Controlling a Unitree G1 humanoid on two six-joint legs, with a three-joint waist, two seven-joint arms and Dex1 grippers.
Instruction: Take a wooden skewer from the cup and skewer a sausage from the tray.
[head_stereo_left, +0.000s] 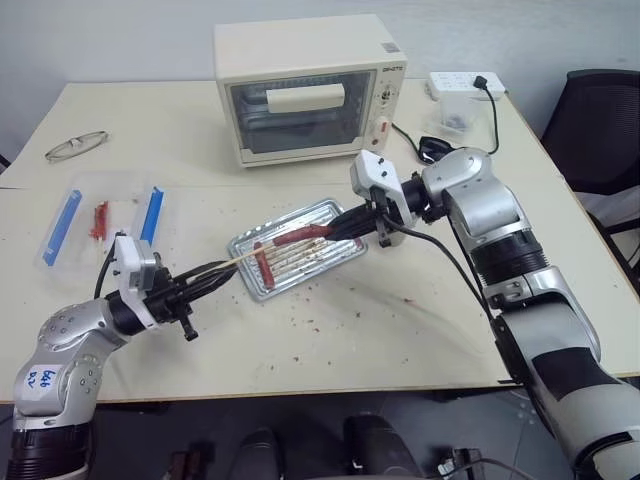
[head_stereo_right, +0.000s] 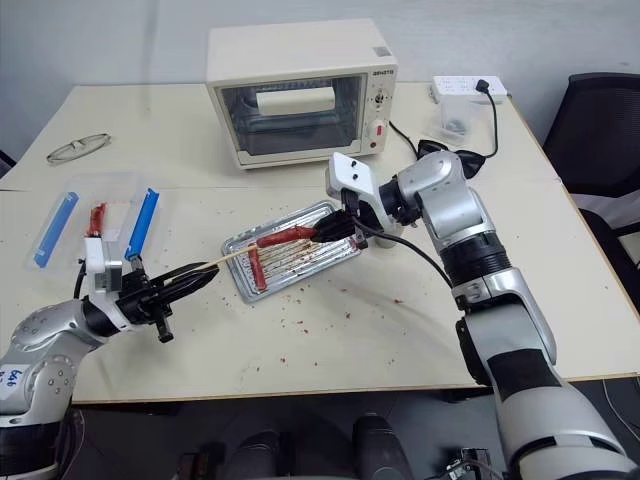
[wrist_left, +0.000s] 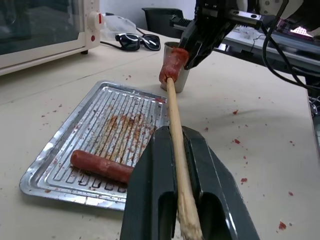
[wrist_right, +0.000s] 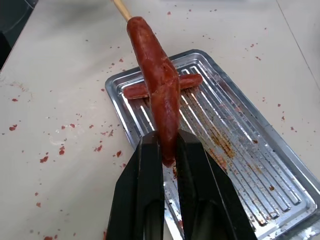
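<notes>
The left gripper (head_stereo_left: 205, 280) is clamping its two fingers on the blunt end of a wooden skewer (head_stereo_left: 243, 258), which is pointing toward two o'clock over the near left corner of the tray (head_stereo_left: 340, 215). The right gripper (head_stereo_left: 345, 226) is pinching one end of a sausage (head_stereo_left: 298, 236) between its fingers, holding it above the tray with its free end facing nine o'clock. The skewer's tip is meeting that free end, and in the right wrist view the stick is sitting at the sausage's far end (wrist_right: 134, 22). A second sausage (head_stereo_left: 265, 266) is lying on the ribbed tray floor at its left end. The cup (wrist_left: 177, 75) is standing on the table just past the tray's near right corner, behind the right gripper. A toaster oven (head_stereo_left: 310, 88) is sitting at twelve o'clock from the tray.
</notes>
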